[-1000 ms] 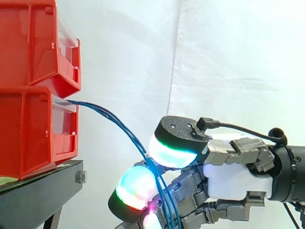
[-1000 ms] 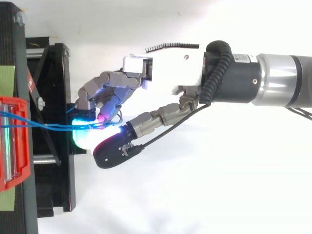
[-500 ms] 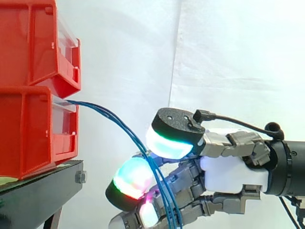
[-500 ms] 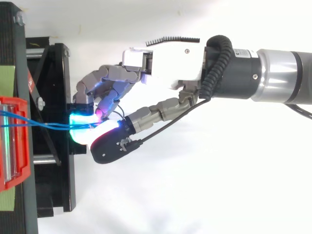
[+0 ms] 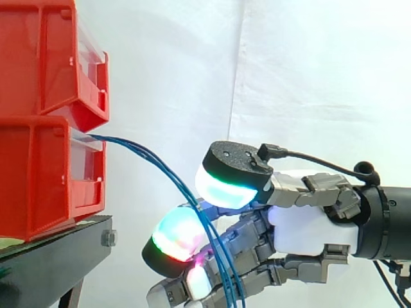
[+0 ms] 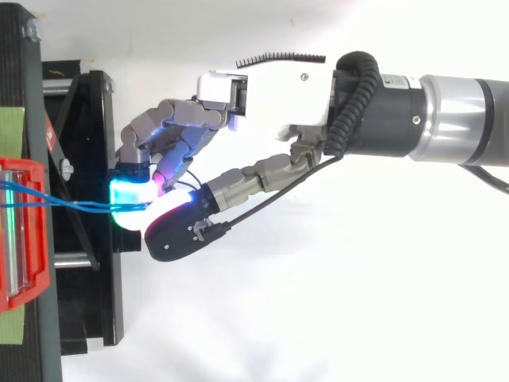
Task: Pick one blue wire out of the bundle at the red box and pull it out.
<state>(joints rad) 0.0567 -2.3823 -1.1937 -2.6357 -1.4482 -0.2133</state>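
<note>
Several thin blue wires [image 5: 151, 158] leave the clear front of the lower red bin [image 5: 38, 173] and arc down to the right. My hand [image 5: 308, 228] reaches in from the right, fingers curled. The wires run between the green-glowing thumb pad [image 5: 225, 191] above and a glowing fingertip [image 5: 174, 234] below, then hang down past the curled fingers. From above, the wires [image 6: 71, 205] stretch from the bin [image 6: 36, 231] into the cyan glow where the pads of the hand [image 6: 270, 95] meet. I cannot tell whether one wire or the whole bundle is pinched.
A second red bin [image 5: 38, 58] is stacked on the lower one. Both rest on a black stand [image 5: 51, 263] whose frame [image 6: 87, 159] lies just left of the fingertips. A white curtain hangs behind.
The hand has shifted slightly left toward the bins, and has moved up a little, its thumb and fingers no tighter around the wires.
</note>
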